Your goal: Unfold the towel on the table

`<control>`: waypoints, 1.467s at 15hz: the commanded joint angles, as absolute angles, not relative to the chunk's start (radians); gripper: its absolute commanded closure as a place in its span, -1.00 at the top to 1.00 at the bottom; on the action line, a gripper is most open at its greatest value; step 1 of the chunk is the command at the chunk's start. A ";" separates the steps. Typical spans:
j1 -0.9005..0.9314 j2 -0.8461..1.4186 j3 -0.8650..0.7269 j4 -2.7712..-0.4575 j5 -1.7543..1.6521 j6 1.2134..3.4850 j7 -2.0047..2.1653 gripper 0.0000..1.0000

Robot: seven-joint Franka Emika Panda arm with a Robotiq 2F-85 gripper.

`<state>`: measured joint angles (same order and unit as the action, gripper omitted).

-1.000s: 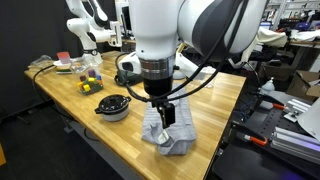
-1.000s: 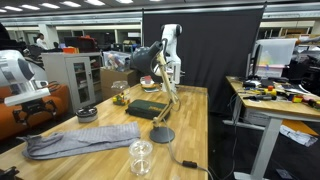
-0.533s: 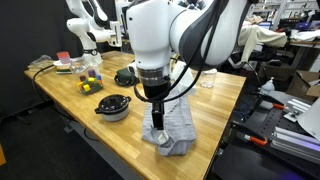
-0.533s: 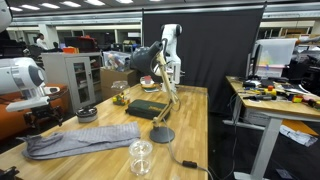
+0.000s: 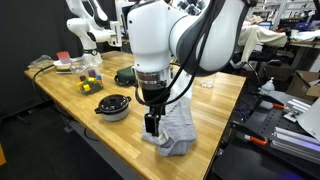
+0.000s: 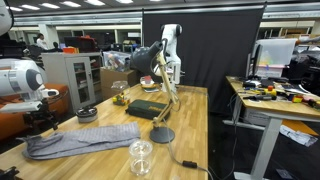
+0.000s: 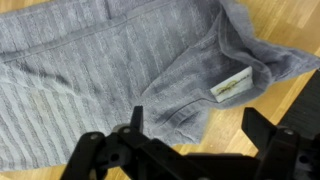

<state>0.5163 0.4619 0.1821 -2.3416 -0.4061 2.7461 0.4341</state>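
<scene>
Wrist view: hand [image 7: 195, 122], jaws apart and empty, hovers over the folded towel [image 7: 90, 70], label [image 7: 232, 86] at 3 o'clock. In an exterior view it has shifted toward 6 o'clock, reaching the towel's edge on the counter [image 5: 70, 100], likely lining up a grasp.

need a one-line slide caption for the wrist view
Open hand above a grey ribbed towel on the wooden table, one corner folded over, label showing.

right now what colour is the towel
Grey towel with fine ribbed stripes and a small cream label; it shows best in the wrist view.
</scene>
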 commanded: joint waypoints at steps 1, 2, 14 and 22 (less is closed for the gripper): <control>0.543 0.458 0.158 -2.343 -0.377 2.750 0.413 1.00; 0.543 0.458 0.158 -2.343 -0.376 2.750 0.413 1.00; 0.563 0.505 0.119 -2.271 -0.238 2.674 0.520 1.00; 0.575 0.505 0.110 -2.283 -0.229 2.698 0.497 1.00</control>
